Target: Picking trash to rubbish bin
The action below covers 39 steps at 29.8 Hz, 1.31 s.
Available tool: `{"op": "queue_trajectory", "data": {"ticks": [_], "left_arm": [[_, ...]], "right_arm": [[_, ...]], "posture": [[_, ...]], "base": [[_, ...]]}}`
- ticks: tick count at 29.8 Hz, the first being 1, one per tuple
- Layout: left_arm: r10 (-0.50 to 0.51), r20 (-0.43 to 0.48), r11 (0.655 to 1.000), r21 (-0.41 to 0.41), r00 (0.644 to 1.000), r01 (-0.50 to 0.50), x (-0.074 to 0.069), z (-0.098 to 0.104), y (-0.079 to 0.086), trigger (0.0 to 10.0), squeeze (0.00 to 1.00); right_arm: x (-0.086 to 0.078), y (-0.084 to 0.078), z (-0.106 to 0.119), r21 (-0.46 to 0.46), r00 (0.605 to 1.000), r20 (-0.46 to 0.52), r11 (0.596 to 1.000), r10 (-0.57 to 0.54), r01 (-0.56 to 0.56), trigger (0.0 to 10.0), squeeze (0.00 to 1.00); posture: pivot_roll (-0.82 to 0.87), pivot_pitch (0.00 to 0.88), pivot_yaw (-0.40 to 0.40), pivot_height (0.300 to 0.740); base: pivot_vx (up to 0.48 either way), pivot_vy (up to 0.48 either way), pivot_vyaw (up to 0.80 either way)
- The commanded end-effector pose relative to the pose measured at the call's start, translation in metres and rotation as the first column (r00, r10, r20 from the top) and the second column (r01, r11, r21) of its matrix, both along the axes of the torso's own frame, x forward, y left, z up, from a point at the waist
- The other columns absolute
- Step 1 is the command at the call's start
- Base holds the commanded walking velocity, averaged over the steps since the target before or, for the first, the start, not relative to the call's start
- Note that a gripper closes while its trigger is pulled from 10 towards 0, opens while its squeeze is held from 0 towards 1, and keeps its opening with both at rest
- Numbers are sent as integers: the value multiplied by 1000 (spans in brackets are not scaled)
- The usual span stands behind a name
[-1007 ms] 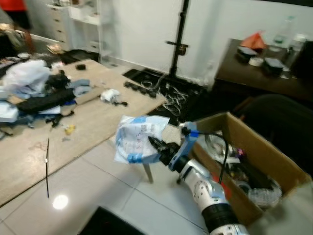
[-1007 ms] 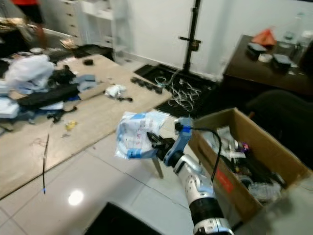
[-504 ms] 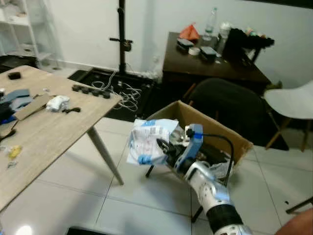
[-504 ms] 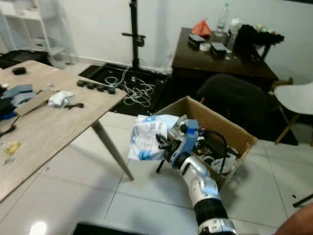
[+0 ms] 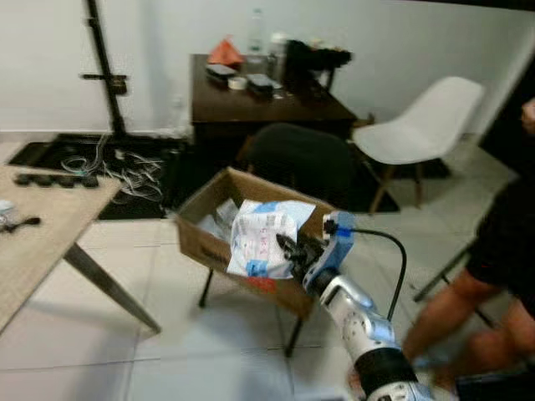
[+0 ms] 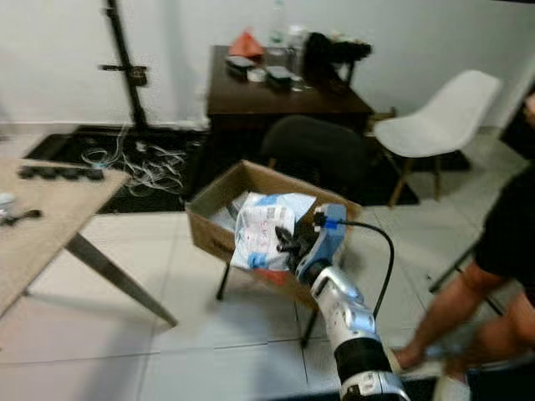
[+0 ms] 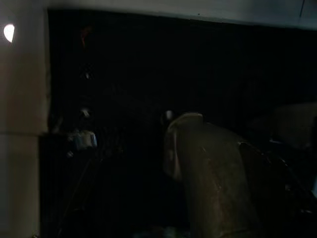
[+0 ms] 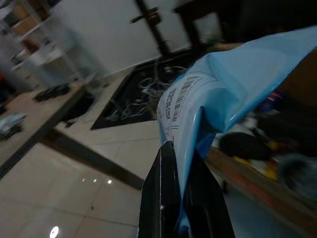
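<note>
My right gripper (image 5: 288,250) is shut on a crumpled white and light-blue plastic mailing bag (image 5: 266,236), held out in front of me. The bag hangs over the near edge of an open cardboard box (image 5: 201,238) that serves as the bin and holds other trash. In the right wrist view the two black fingers (image 8: 163,198) pinch the blue bag (image 8: 233,84) with its barcode label. The left wrist view is very dark, with a dim rounded shape (image 7: 213,173) in it.
A wooden table's corner (image 5: 33,242) with a slanted leg is at left. Behind the box stand a dark chair (image 5: 301,159), a dark desk (image 5: 251,96) with bottles and a white chair (image 5: 418,125). A person's legs (image 5: 468,309) are close at right. Cables (image 5: 109,163) lie on a black mat.
The camera has swung right: the table slid off to the left and the box now sits behind the held bag. A person's legs came into view at right.
</note>
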<state>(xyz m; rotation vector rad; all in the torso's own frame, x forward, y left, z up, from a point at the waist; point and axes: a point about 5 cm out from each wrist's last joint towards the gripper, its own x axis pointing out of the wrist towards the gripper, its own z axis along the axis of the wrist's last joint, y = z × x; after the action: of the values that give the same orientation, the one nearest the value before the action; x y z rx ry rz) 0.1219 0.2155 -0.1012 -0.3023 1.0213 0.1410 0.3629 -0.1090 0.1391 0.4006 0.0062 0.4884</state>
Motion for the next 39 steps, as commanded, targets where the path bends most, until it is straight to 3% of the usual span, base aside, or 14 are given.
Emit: {"op": "queue_trajectory", "data": {"ticks": [1,7,15,25,32,39], "left_arm": [[8,-12,1000,-2,1000,-8,-4,-1,2,10000,0],[8,3,1000,0,1000,-8,0,1,3,10000,0],[-5,1,1000,1,1000,5,0,1,3,10000,0],[-8,-2,1000,-17,1000,8,-2,0,1,10000,0],[-12,-2,1000,-20,1000,12,-2,0,0,10000,0],[-12,-3,1000,-20,1000,12,-3,-1,0,10000,0]], "right_arm": [[3,-6,1,-29,999,5,999,-37,37,10000,0],[6,-7,7,-41,998,36,997,-58,59,10000,0],[10,-3,17,-9,994,89,998,-61,62,10000,0],[13,-6,18,-34,992,88,995,-88,91,10000,0],[14,-7,17,-49,991,89,993,-100,104,10000,0],[14,-7,20,-43,989,106,993,-101,107,10000,0]], "posture": [[-61,124,21,740],[-52,121,19,740],[-44,116,16,740],[-53,119,18,740],[-53,125,18,740],[-51,129,15,740]], "base": [[0,0,-781],[0,0,-740],[0,0,0],[361,0,0],[394,0,-734],[393,0,0]]}}
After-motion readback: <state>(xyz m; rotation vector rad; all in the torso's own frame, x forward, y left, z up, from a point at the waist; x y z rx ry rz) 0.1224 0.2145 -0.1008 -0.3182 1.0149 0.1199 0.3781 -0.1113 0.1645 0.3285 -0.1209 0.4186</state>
